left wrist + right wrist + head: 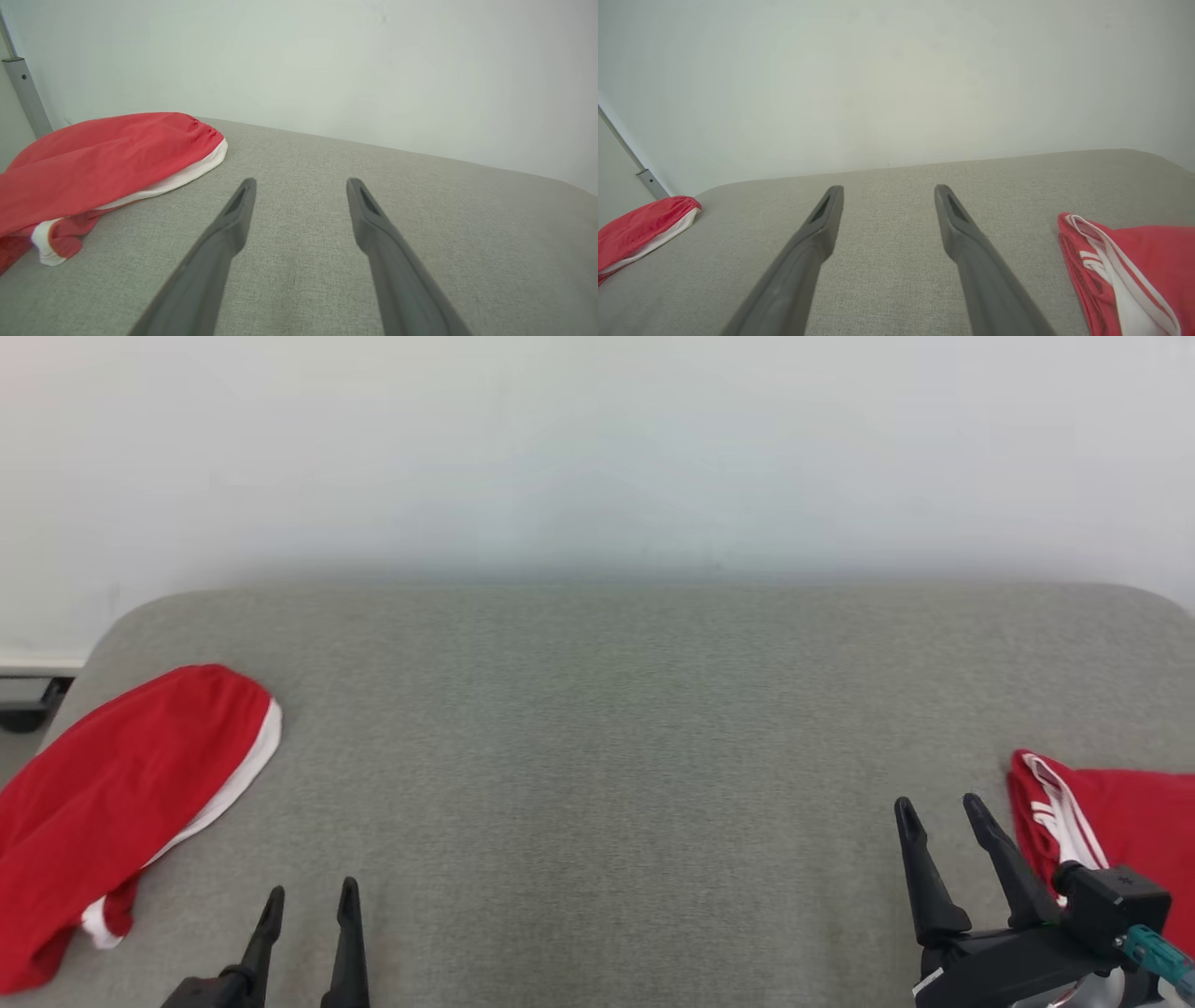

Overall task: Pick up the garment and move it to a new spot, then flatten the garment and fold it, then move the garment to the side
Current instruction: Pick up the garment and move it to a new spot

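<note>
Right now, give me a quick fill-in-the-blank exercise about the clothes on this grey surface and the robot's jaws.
1. The garment on the left is ___ with a white edge.
2. The left gripper has its jaws ___, holding nothing.
3. The garment on the right, beside the right gripper, carries thin white ___.
Missing words: red; open; stripes.

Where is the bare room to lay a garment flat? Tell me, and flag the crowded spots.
The wide middle of the pad is bare, from the left garment across to the right garment and back to the wall. Crowded: both side edges, and the near edge by the open left end effector and right end effector.
</note>
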Available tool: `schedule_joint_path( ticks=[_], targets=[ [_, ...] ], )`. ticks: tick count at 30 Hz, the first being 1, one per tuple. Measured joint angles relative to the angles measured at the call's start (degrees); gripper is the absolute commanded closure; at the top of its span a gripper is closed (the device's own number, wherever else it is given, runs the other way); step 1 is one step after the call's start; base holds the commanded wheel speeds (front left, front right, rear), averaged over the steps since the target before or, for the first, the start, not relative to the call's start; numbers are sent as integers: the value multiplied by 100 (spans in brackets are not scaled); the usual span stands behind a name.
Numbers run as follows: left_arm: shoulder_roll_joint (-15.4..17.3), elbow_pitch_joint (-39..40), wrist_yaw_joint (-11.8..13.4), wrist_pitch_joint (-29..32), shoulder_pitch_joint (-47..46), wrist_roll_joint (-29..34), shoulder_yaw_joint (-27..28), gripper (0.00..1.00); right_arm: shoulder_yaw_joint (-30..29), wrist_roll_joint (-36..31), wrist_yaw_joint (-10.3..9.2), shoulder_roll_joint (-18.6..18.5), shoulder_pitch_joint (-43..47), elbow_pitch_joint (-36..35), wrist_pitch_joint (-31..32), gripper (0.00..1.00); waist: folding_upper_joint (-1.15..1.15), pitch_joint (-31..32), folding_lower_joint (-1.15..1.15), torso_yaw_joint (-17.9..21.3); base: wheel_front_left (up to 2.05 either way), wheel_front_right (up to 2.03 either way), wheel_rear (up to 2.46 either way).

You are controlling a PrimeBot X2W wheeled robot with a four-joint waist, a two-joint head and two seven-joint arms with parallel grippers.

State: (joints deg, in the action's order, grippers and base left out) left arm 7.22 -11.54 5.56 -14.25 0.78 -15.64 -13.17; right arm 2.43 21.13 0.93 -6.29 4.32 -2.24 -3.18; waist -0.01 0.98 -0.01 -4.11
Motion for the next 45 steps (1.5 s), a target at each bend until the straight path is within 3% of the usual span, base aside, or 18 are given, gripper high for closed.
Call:
schedule_joint_path(
  ticks=[10, 17, 34, 45],
  targets=[
    [34, 350, 49, 0, 141, 180, -29, 0, -143, 4, -51, -36, 108, 68, -91, 0, 1, -18, 1, 621, 0, 0, 0],
    [65, 426, 81, 12, 138, 332, -24, 0, -210, 29, -91, -52, 115, 99, -146, 0, 1, -86, 1, 754, 0, 0, 0],
    [53, 581, 100, 214, 136, 453, -24, 0, -230, 56, -85, -53, 127, 164, -247, 0, 1, -82, 1, 593, 0, 0, 0],
    [40, 671, 105, 348, 133, 556, -35, 0, -215, 105, -41, -54, 226, 163, -294, 0, 1, -84, 1, 38, 0, 0, 0]
  ],
)
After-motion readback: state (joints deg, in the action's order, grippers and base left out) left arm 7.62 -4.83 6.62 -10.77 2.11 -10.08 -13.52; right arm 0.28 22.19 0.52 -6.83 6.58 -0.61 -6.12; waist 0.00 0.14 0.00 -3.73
